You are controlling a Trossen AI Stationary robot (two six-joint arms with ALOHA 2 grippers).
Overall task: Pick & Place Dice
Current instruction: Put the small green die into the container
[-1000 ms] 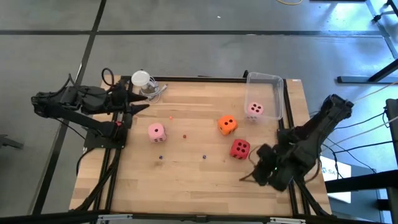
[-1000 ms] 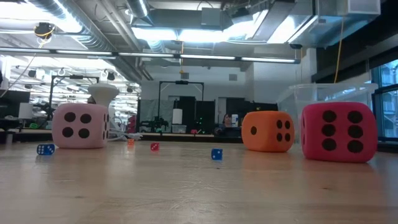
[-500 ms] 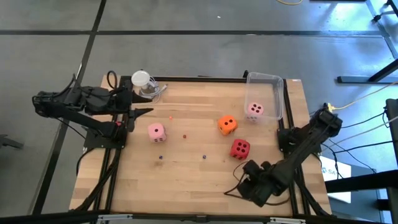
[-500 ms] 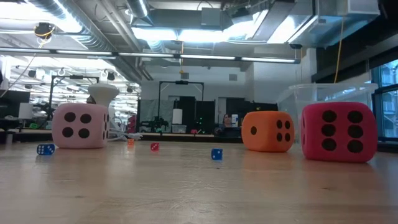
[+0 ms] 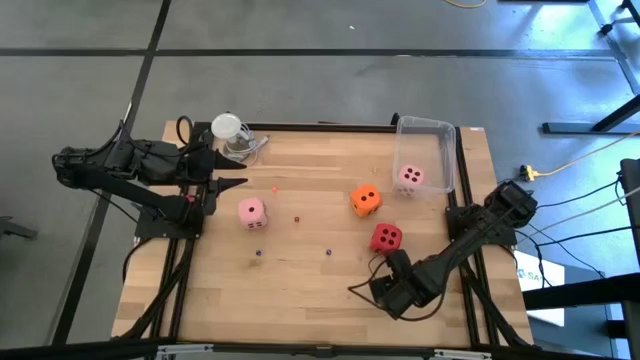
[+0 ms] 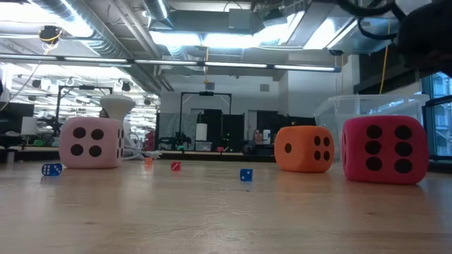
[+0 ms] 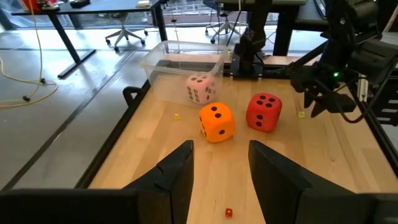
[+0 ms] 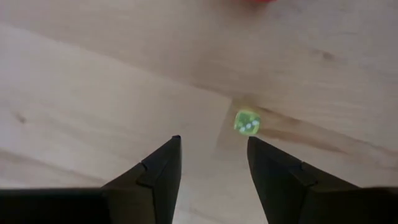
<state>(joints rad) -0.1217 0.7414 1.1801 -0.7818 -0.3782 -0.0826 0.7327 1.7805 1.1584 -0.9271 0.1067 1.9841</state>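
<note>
Fingers: the right gripper (image 8: 211, 168) hung over bare wood at the table's near right with its jaws parted and nothing between them; a tiny green die (image 8: 247, 121) lay just ahead.
Left arm: the left gripper (image 7: 219, 168) waited at the table's left side, its jaws apart and empty.
Red die: the red die (image 5: 386, 238) sat on the wood close beside the right gripper.
Orange die: the orange die (image 5: 365, 200) rested farther in, near the clear bin (image 5: 445, 128).
Pink dice: one pink die (image 5: 251, 211) stood near the left arm; another pink die (image 5: 410, 177) lay inside the bin.
Handling: the big cubes looked soft and light, likely to squash under pressure, so a hold across two opposite flat faces would probably serve best.
Caution: the tiny die looked hard and easily nudged away.
</note>
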